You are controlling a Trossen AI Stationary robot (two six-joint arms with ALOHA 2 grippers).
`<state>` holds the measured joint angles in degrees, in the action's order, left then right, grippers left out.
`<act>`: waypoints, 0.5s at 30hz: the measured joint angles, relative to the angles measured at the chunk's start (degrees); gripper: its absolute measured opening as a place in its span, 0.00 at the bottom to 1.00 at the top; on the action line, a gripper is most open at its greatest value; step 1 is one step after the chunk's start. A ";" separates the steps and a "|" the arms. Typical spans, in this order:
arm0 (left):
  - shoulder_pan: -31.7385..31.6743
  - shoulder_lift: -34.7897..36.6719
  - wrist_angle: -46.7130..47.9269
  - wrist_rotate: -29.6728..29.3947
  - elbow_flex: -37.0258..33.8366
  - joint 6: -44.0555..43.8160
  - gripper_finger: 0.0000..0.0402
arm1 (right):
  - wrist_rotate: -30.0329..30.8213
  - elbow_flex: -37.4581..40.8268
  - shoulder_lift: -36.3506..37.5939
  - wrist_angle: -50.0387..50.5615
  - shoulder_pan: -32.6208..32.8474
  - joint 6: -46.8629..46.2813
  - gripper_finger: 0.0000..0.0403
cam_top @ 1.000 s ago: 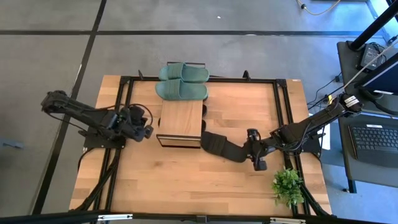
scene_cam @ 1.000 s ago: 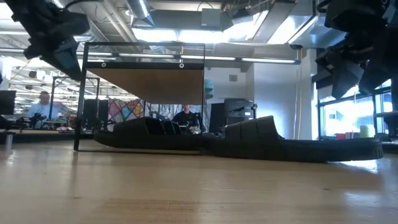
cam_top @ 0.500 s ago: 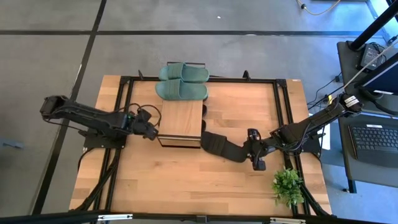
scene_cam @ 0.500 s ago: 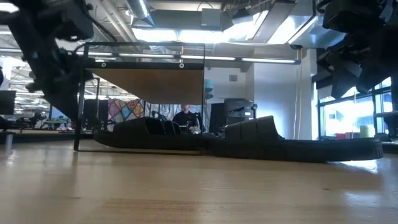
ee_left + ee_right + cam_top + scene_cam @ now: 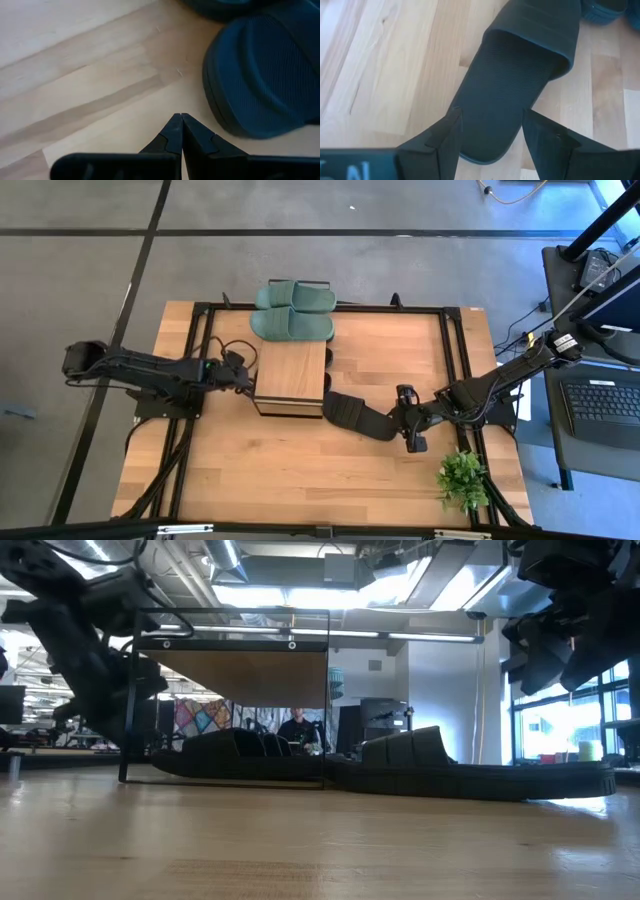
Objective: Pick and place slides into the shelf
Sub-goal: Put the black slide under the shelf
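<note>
We see the shelf (image 5: 291, 377) standing mid-table toward the far edge, with two green slides (image 5: 292, 312) side by side at its far end. A black slide (image 5: 352, 416) lies on the table (image 5: 300, 470) just off the shelf's near right corner; further black slides (image 5: 240, 753) lie under the shelf. The right gripper (image 5: 402, 423) hovers over this slide's heel, its jaws open and straddling the sole without touching it. The left gripper (image 5: 247, 380) sits at the shelf's left side, its jaws closed on nothing, with a black slide's toe (image 5: 260, 75) just ahead of it.
</note>
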<state>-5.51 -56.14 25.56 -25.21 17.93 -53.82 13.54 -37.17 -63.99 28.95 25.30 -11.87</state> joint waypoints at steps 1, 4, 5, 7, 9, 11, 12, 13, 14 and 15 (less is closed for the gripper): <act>-0.55 0.00 -0.28 0.00 0.00 0.04 0.00 | 0.02 0.00 0.00 0.00 0.00 0.22 0.50; -2.00 0.00 -1.46 -0.11 0.00 0.38 0.00 | 0.02 0.02 0.00 0.00 -0.01 0.40 0.50; -2.38 0.00 -1.79 -0.11 0.00 0.37 0.00 | 0.02 0.02 0.00 0.00 0.00 0.48 0.50; -2.97 0.00 -2.34 -0.11 0.00 0.39 0.00 | 0.02 0.02 0.00 0.00 0.00 0.54 0.50; -3.60 0.00 -2.71 -0.11 0.00 0.39 0.00 | 0.02 0.04 0.00 0.00 0.00 0.58 0.50; -4.26 0.00 -2.57 -0.15 0.00 0.38 0.00 | 0.02 0.04 0.00 0.02 0.00 0.61 0.50; -4.47 -0.12 -2.65 -0.15 0.00 0.37 0.00 | 0.02 0.04 0.00 0.04 0.00 0.70 0.50; -4.65 -0.38 -2.65 -0.14 0.00 0.37 0.00 | 0.02 0.04 0.00 0.03 0.00 1.11 0.50; -4.77 -0.65 -2.59 -0.14 0.00 0.37 0.00 | 0.02 0.04 0.00 0.04 0.00 1.60 0.50; -4.89 -0.91 -2.62 -0.14 0.00 0.37 0.00 | 0.02 0.04 0.00 0.04 0.00 1.86 0.50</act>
<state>-10.40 -57.05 22.94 -25.35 17.93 -53.45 13.56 -37.12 -63.99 28.99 25.30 -10.01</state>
